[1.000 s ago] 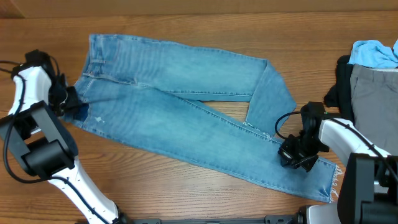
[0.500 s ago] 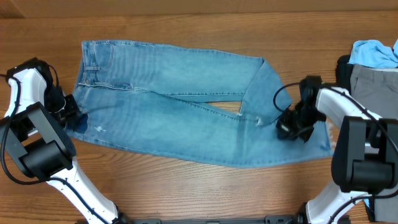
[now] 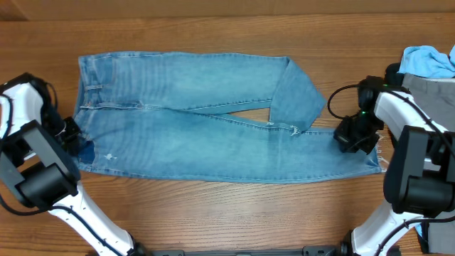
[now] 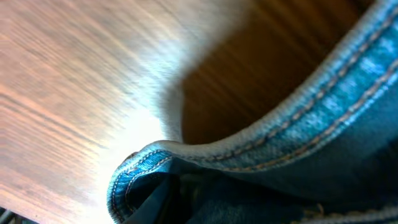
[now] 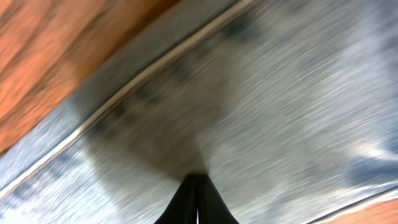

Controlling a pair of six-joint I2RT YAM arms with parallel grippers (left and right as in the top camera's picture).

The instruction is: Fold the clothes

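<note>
Across the middle of the wooden table the faded light-blue jeans lie flat, waist to the left and legs running right. The far leg is doubled back on itself at its end, and the near leg reaches out to a frayed hem. Denim like this is probably fairly heavy and limp. It drags on wood rather than sliding freely, and it holds a crease only along seams, so the thick waistband and the hem look like the surest places to take hold.

The left end effector sits low at the waistband's near corner, nearly closed on the stitched edge, which its wrist view shows raised off the wood. The right end effector is pinched fully closed on the near leg by the hem, its wrist turned inward. Both arms reach out from the near edge and bend toward the jeans. A sky-blue garment and a grey garment wait at far right.
</note>
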